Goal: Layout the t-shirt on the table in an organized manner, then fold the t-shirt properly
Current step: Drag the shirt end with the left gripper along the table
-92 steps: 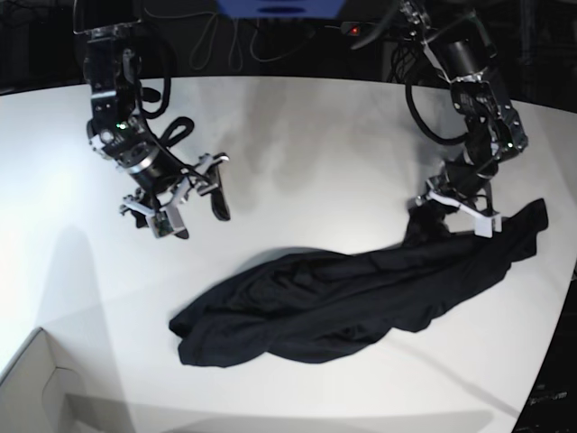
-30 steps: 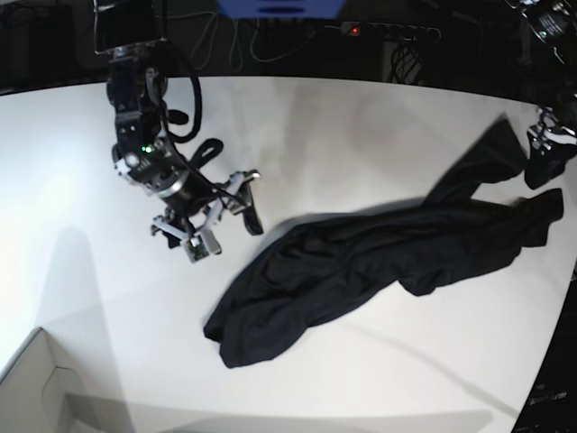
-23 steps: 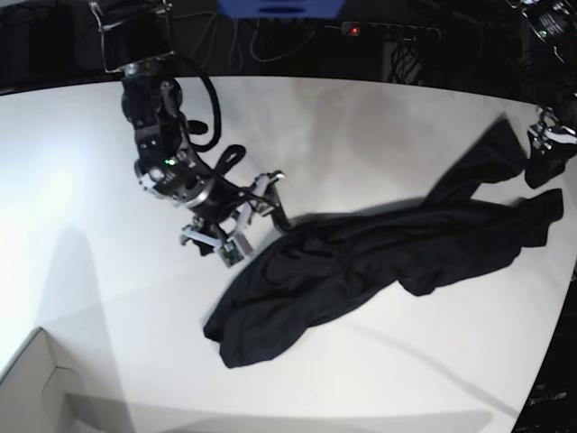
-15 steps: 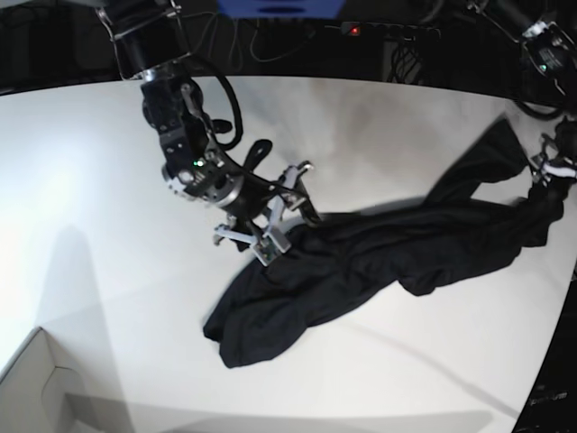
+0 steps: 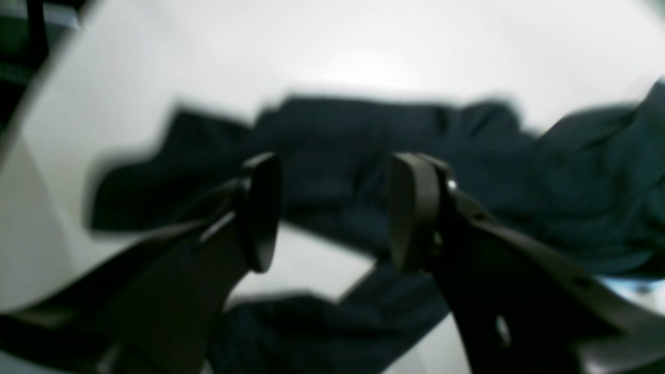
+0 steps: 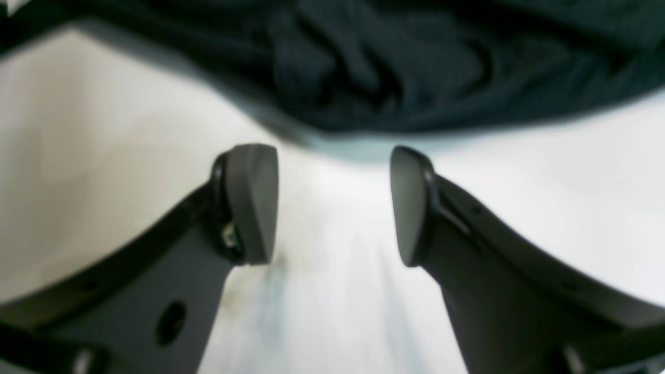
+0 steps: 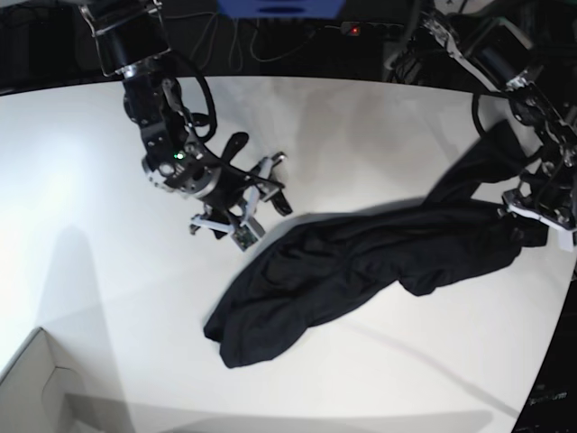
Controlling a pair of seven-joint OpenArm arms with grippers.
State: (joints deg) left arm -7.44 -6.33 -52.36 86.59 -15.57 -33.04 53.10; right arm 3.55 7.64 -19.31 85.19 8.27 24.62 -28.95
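A robotics lab: two black robot arms (image 7: 171, 135) mounted over a broad white tabletop (image 7: 361, 135), with loose cables (image 7: 225, 41) and a power strip (image 7: 392, 32) trailing against the dark backdrop behind.

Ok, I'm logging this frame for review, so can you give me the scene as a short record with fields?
garment: t-shirt, black, crumpled in a long bunch
surface: table, white
right end effector: open, empty, by the bunch's edge, over bare table
left end effector: jaws apart over the cloth, nothing between them
layout: not yet spread flat
fold: not started
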